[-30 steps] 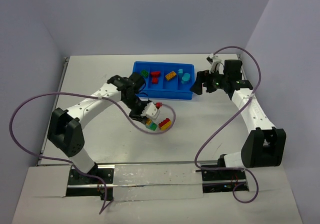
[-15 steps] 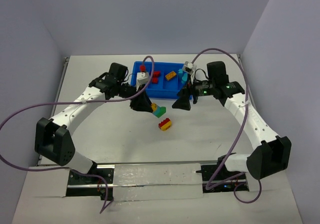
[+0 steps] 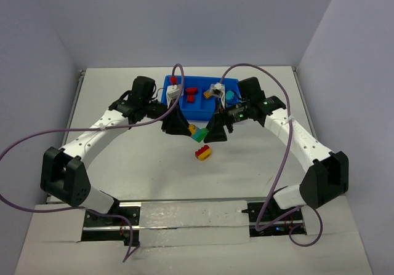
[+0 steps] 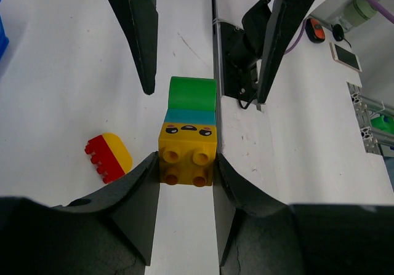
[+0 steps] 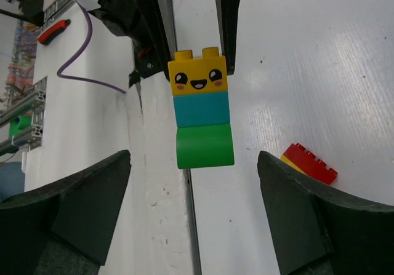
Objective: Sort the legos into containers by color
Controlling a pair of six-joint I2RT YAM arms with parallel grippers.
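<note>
My left gripper (image 4: 186, 171) is shut on the yellow brick (image 4: 188, 158) of a three-brick stack: yellow with a smiling face, teal (image 4: 191, 116), green (image 4: 192, 93). It holds the stack (image 3: 197, 132) in the air in front of the blue tray (image 3: 200, 78). My right gripper (image 5: 194, 164) faces it, open wide, with the green end (image 5: 205, 144) just reaching between its fingertips without touching. A red-and-yellow brick pair (image 3: 202, 153) lies on the table below. The tray holds a red brick (image 3: 192, 93), a yellow-orange one (image 3: 212, 92) and a teal one (image 3: 229, 95).
Both arms meet over the table's middle in front of the tray, with purple cables looping above them. The red-and-yellow pair also shows in the left wrist view (image 4: 108, 157) and the right wrist view (image 5: 308, 164). Grey walls close the back and sides.
My left gripper lifted the stack higher and carried it up toward the tray. My right arm swung in from the tray's right end and now faces the stack, jaws open.
</note>
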